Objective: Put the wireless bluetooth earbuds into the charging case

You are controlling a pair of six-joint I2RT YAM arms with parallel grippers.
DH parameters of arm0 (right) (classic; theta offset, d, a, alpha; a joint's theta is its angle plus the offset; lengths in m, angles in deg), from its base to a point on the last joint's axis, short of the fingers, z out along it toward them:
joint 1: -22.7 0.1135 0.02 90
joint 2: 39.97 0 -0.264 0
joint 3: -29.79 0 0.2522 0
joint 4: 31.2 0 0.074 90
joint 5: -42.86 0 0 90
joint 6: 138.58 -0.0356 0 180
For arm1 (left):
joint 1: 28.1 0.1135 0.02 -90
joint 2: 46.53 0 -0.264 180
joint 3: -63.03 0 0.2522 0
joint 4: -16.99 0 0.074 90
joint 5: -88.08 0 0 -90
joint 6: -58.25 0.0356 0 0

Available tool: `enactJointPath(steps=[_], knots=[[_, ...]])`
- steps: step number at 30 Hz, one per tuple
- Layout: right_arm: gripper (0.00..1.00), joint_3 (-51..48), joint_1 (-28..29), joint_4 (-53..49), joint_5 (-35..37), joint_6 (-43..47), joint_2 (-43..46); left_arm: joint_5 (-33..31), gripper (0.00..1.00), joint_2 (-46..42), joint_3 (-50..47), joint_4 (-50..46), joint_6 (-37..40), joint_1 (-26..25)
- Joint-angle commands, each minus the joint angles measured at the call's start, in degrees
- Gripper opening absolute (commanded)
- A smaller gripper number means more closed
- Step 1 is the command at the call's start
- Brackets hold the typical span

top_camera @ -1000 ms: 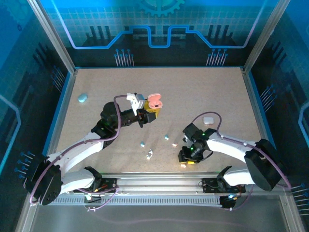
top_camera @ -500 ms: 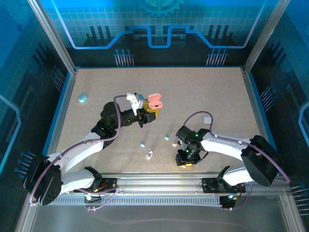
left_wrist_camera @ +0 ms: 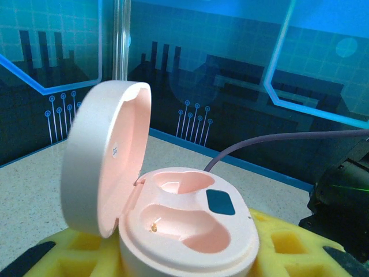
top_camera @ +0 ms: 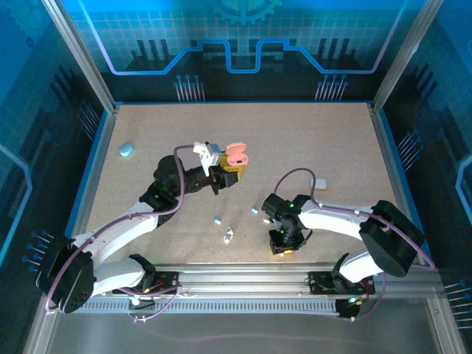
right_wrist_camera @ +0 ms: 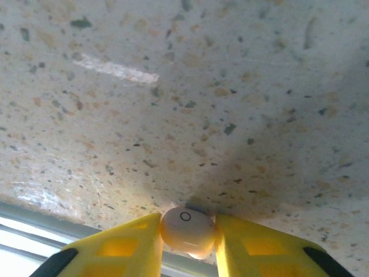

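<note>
My left gripper (top_camera: 230,168) holds a pink charging case (top_camera: 236,155) off the table at centre left. In the left wrist view the case (left_wrist_camera: 190,231) sits between my yellow fingers (left_wrist_camera: 288,248); its lid (left_wrist_camera: 104,156) stands open and both earbud wells are empty. Near the table's front edge, my right gripper (top_camera: 282,247) points down. Its yellow fingers (right_wrist_camera: 115,251) press both sides of a pale pink earbud (right_wrist_camera: 187,231) that rests against the speckled table.
Two light blue earbuds (top_camera: 217,219) (top_camera: 254,209) and a silvery one (top_camera: 228,236) lie on the table between the arms. A light blue case (top_camera: 126,150) sits far left and a white case (top_camera: 318,183) right of centre. The metal front rail (top_camera: 236,276) runs just below the right gripper.
My right gripper has shifted left along the front edge and its fingers have closed on the pale pink earbud. The left arm and the pink case have not moved.
</note>
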State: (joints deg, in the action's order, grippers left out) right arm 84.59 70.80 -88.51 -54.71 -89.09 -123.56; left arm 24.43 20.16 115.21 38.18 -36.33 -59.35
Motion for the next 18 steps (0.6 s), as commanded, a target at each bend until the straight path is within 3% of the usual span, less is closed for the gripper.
enactJointPath(steps=[1,7,14,18], knots=[[0.29,1.75,0.60,-0.90,5.82,-1.90,0.44,0.11,0.36,-0.21,0.29,0.81,-0.06,0.39],[0.27,1.46,-3.07,0.04,8.57,-2.64,5.31,0.10,0.36,-0.10,0.61,0.53,0.28,0.31],[0.27,-2.74,-15.39,7.14,6.73,-2.35,5.83,0.34,0.36,0.03,1.03,0.19,0.35,0.31],[0.29,-3.38,-19.14,8.26,4.99,-1.85,5.46,0.13,0.36,-0.51,1.01,-0.82,0.78,0.39]])
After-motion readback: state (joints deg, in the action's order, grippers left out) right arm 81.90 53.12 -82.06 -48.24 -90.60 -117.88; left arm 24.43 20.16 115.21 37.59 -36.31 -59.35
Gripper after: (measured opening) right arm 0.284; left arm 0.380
